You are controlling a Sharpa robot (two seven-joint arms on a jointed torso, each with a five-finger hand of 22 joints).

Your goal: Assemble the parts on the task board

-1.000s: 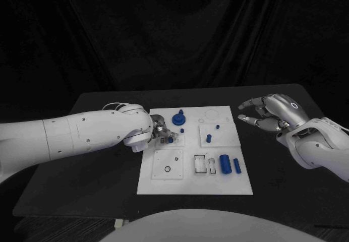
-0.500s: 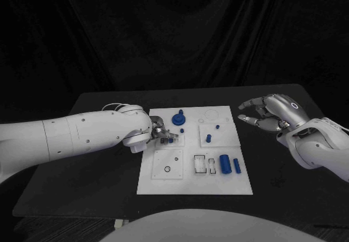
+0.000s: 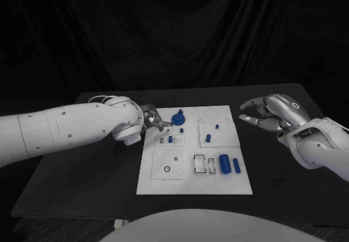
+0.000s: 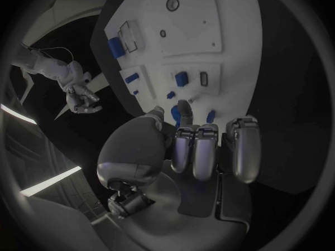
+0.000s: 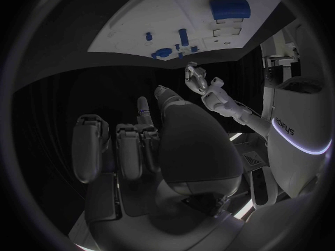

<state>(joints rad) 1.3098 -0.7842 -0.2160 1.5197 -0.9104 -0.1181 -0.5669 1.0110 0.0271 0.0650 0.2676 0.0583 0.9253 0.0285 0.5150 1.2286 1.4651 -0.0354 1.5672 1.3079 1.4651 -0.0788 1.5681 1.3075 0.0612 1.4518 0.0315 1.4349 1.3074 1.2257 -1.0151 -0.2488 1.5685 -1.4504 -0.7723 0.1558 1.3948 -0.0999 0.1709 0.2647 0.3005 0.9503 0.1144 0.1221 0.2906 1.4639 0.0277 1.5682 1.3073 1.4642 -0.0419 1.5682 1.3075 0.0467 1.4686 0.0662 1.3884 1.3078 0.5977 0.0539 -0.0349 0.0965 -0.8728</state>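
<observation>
We see the task board (image 3: 195, 174) lying flat in the middle of the black table (image 3: 95, 166), long side running away from the robot. Several blue parts sit on it: a round stepped part (image 3: 178, 119) stands near the far left corner, a small peg (image 3: 208, 137) stands in the square plate right of centre, another small blue piece (image 3: 170, 139) sits in the left plate, and two cylinders (image 3: 225, 164) lie side by side near the right edge.

The left hand (image 3: 150, 121) is at the board's left edge, near its far end, with its fingertips just beside the round stepped part. In the left wrist view its fingers (image 4: 197, 150) are curled downward, close together, over that end of the board, and a small blue part (image 4: 176, 116) shows between thumb and fingers. We cannot tell whether the part is pinched or merely lies on the board behind the fingers.

The right hand (image 3: 271, 114) hangs above the table just off the board's far right corner, apart from it. Its fingers (image 5: 133, 148) are loosely bent and spread, with nothing between them; the right wrist view confirms an unoccupied palm facing toward the board.
</observation>
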